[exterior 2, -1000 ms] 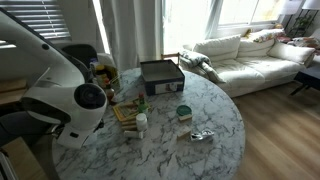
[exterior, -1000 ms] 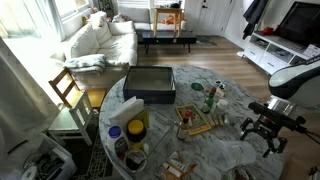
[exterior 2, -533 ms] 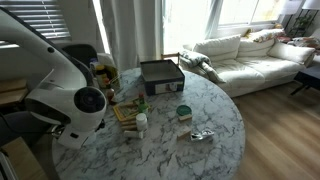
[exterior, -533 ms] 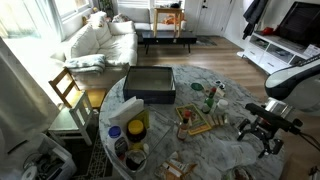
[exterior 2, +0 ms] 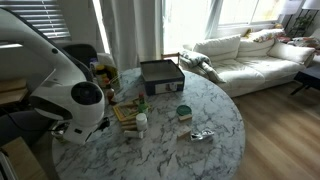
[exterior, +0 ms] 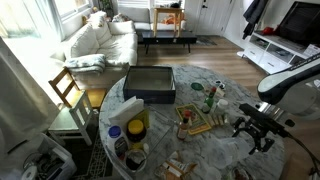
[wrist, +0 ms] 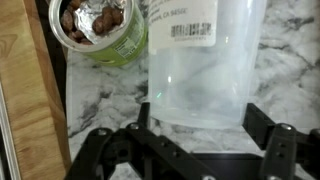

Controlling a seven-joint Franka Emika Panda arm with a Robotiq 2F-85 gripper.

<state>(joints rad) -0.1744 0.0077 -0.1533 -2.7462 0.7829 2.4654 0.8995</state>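
Observation:
In the wrist view my gripper is open, with its two black fingers on either side of the lower end of a clear plastic container that has a white barcode label and lies on the marble table. I cannot tell whether the fingers touch it. A green can with an opened foil lid and brown contents stands beside the container. In an exterior view the gripper hangs low over the table's edge. In an exterior view the arm's body fills the foreground and hides the gripper.
The round marble table carries a black box, a wooden tray, a green bottle, a white bottle and a yellow tub. A wooden board edge lies beside the can. Chairs and a sofa stand beyond.
In the exterior view the arm and gripper have shifted a little inward over the table, toward the items. Nothing on the table has moved.

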